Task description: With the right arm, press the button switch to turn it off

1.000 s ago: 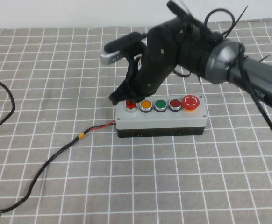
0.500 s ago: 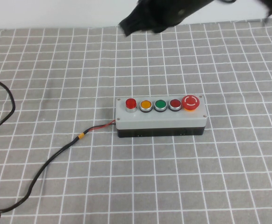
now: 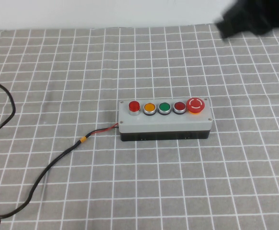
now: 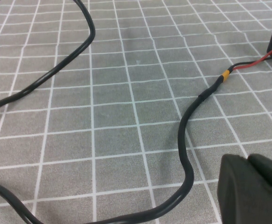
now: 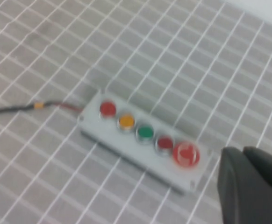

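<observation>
The right gripper (image 3: 254, 21) sat high at the far right edge of the scene, a dark blur well apart from the box, and whether it stood wide or narrow could not be told. The left gripper (image 4: 253, 189) hung low over the cloth (image 3: 58, 72) on the near left beside the black cable (image 4: 187, 140); its spread could not be told either.

The button switch (image 3: 134, 106) sat at the left end of the grey box (image 3: 164, 125), mid-table. From the right gripper it lay down, nearer and to the left. The box's long axis ran left to right, so the target was the end furthest from that arm. The right arm was probably still the closer of the two.

Count: one box, five buttons in a row, namely bright red, yellow button (image 3: 149, 108), green button (image 3: 164, 107), dark red button (image 3: 179, 107) and mushroom button (image 3: 196, 105). One cable, two grippers.
</observation>
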Tool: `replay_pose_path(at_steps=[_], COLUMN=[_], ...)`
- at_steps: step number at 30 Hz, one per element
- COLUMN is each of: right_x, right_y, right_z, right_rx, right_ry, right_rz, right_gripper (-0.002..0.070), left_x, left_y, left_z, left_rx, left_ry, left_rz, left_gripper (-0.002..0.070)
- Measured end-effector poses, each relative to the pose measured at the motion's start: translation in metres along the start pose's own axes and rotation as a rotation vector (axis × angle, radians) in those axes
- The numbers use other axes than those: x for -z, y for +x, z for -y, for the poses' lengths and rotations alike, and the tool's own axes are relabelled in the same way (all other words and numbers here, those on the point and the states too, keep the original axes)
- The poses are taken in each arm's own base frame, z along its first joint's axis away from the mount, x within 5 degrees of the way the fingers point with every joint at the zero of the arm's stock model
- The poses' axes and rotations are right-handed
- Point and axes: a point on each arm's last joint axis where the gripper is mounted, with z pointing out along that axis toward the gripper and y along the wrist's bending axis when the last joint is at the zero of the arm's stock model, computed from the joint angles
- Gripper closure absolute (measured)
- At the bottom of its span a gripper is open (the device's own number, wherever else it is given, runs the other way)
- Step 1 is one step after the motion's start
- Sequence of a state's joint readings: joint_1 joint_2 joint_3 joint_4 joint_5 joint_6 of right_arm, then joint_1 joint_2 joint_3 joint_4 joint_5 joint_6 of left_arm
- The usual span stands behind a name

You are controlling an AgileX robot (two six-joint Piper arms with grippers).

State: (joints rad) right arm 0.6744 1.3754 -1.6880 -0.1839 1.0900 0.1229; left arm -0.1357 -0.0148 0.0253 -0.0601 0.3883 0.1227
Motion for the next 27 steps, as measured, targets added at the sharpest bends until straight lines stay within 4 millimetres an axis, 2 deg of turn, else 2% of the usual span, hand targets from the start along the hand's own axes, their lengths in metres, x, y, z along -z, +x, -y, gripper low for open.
replay_pose_path(at_steps=[9,13,19,27], right_x=[0.041,0.060,0.081,0.083], right_y=[0.108,0.139,0.159,0.162], right_z=[0.009,0.012,0.016,0.016], right_rx=[-0.077,-0.092,-0.114,-0.115], right_ry=[-0.025,-0.035,-0.049,-0.046], right_rz=[0.042,0.087,0.110,0.087], right_gripper=[0.0692,0.0692,0.0692,0.0692], left_x=[0.000,0.000,0.000,0.000], left_y=[0.000,0.000,0.000,0.000], left_z=[0.000,0.000,0.000,0.000], left_rx=[0.000,0.000,0.000,0.000], left_ry=[0.000,0.000,0.000,0.000], left_rz=[0.000,0.000,0.000,0.000], left_gripper=[0.0678,0.0678,0.0678,0.0678])
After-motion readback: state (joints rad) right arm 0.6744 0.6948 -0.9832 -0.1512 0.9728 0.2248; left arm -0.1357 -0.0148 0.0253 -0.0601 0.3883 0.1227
